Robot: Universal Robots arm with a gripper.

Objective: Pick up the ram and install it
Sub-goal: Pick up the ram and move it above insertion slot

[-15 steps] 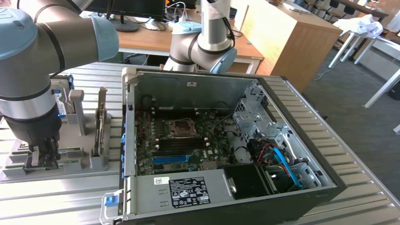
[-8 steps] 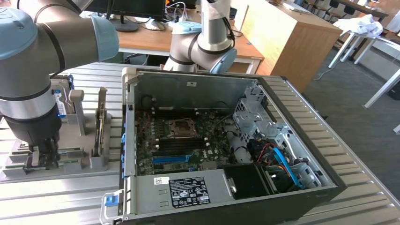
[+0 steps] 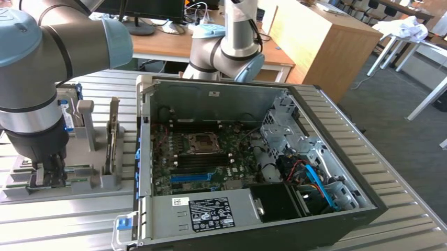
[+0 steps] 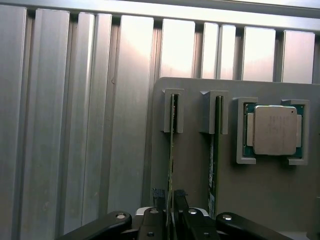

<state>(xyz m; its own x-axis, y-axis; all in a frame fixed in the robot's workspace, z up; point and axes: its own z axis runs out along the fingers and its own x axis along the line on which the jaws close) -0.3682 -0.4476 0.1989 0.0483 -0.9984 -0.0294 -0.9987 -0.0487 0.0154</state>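
Two rams stand on edge in the slots of a grey holder (image 4: pixel 192 165). They are thin green sticks. My gripper (image 4: pixel 170 196) straddles one ram (image 4: pixel 171 140); its dark fingertips (image 4: pixel 181 196) flank the stick closely, with a thin gap still showing. The other ram (image 4: pixel 212 150) stands one slot over, untouched. In the exterior view my gripper (image 3: pixel 50 175) reaches straight down onto the holder (image 3: pixel 94 183) at the exterior view's left, beside the open computer case (image 3: pixel 143 157).
A square silvery processor (image 4: pixel 274 129) sits in its own pocket on the holder. The open case shows the motherboard with a processor socket (image 3: pixel 202 142) and a blue slot strip (image 3: pixel 190 177). The ribbed aluminium table (image 3: pixel 70 225) surrounds everything. A second robot arm (image 3: pixel 231 47) stands behind the case.
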